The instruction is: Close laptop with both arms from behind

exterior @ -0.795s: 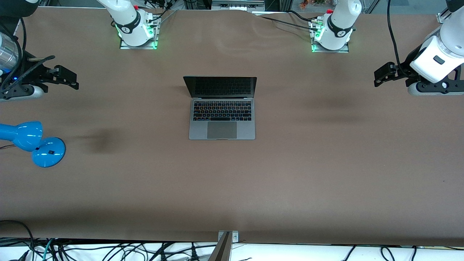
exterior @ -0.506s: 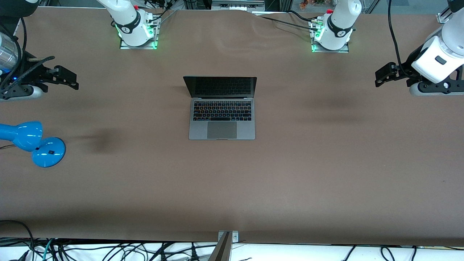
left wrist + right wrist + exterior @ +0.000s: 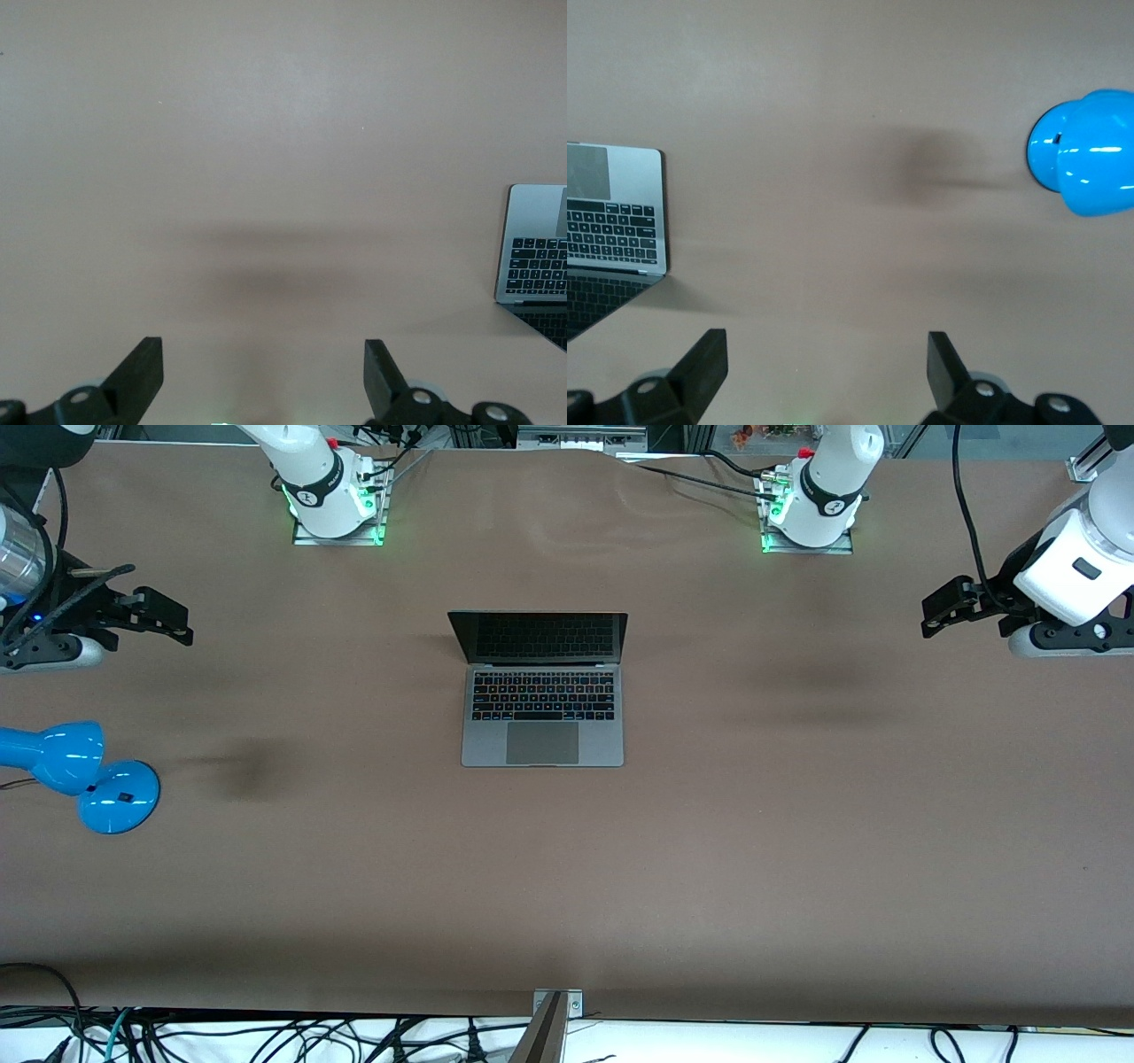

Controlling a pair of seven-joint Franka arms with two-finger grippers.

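The grey laptop [image 3: 542,700] stands open in the middle of the brown table, its dark screen facing the front camera and its lid toward the arm bases. It also shows in the left wrist view [image 3: 535,248] and in the right wrist view [image 3: 611,226]. My left gripper [image 3: 941,615] is open and empty, up over the table at the left arm's end; it shows in its wrist view [image 3: 263,372]. My right gripper [image 3: 164,618] is open and empty over the right arm's end; it shows in its wrist view [image 3: 828,367]. Both are well away from the laptop.
A blue desk lamp [image 3: 84,775] stands at the right arm's end, nearer to the front camera than the right gripper; it shows in the right wrist view [image 3: 1085,164]. The two arm bases [image 3: 337,500] [image 3: 811,505] stand along the table's top edge.
My left gripper has drifted slightly toward the left arm's end of the table. The right gripper and the laptop have barely moved.
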